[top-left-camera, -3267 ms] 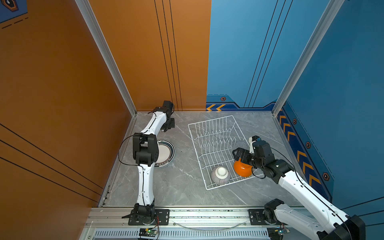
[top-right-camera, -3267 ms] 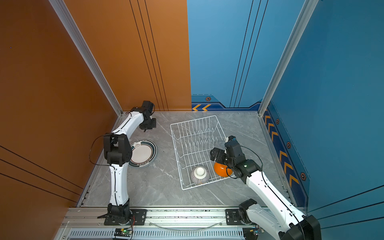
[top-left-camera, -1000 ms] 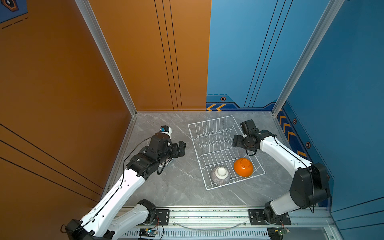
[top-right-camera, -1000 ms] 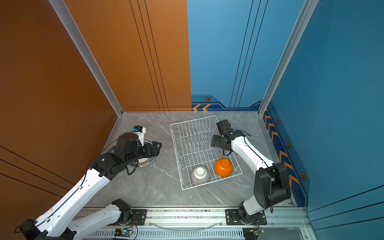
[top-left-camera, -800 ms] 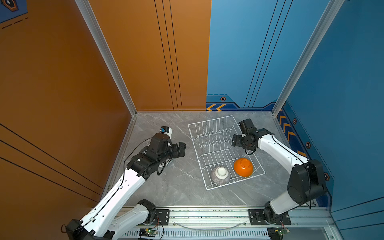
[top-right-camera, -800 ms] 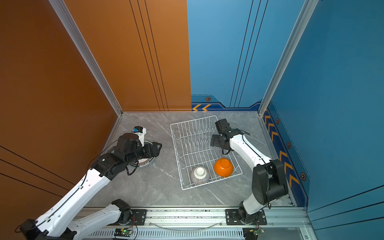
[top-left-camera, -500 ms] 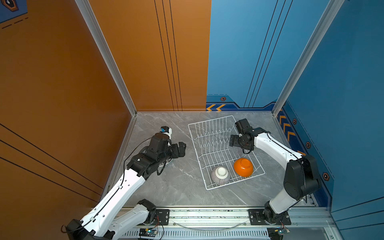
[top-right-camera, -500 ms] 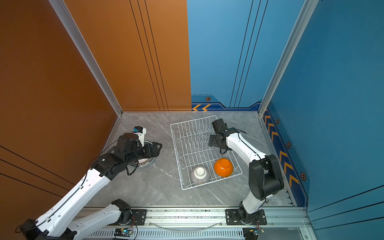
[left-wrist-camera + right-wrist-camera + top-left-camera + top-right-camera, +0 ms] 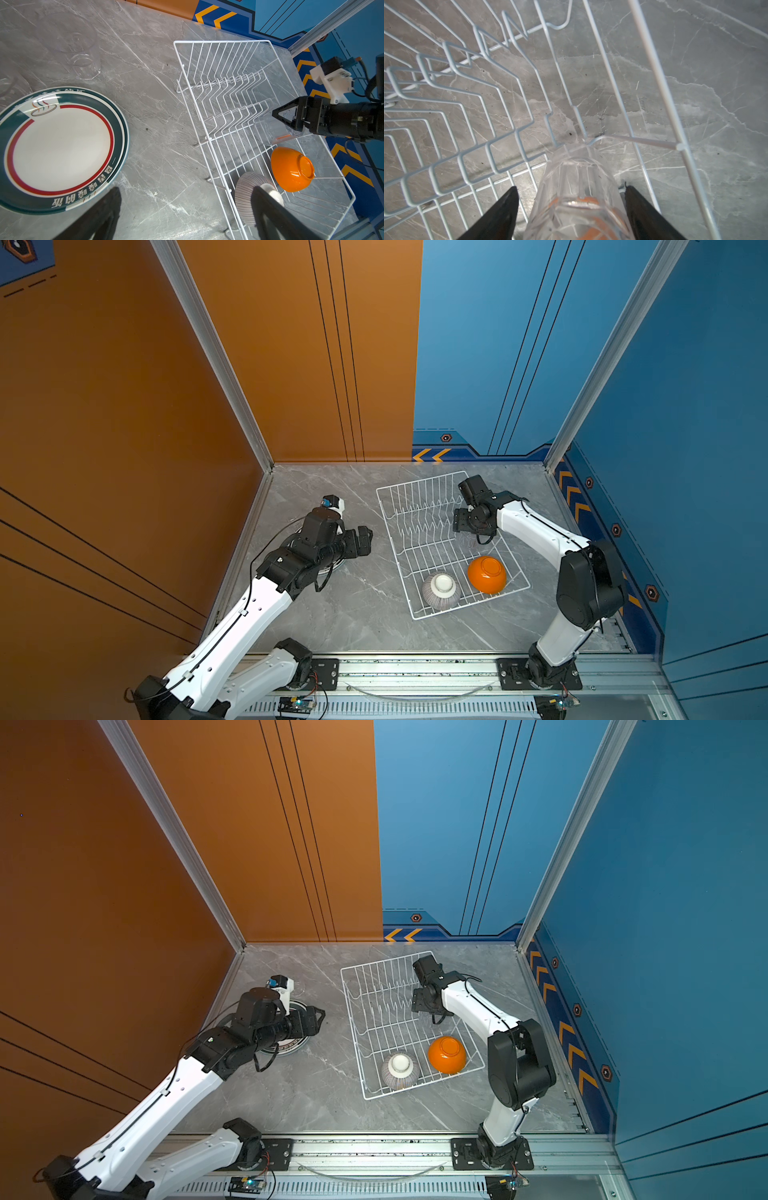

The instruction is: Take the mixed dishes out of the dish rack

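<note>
in rack: right gripper straddling glass
jaws: spread, not pinching yet
glass: being picked up; nxt needing squeeze, lift out

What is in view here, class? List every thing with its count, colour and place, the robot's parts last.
dish rack: one, white wire, on the table
orange bowl: one, orange, upside down in the rack
striped bowl: one, grey-striped, upside down beside the orange bowl
tumbler in the rack: one, clear
tumblers on the table: two, clear, near the plate
plate: one, white, green and red rings, left of the rack
table: one, grey marble
left tool: black, open, between plate and rack
right tool: black, open, astride the rack's tumbler
</note>
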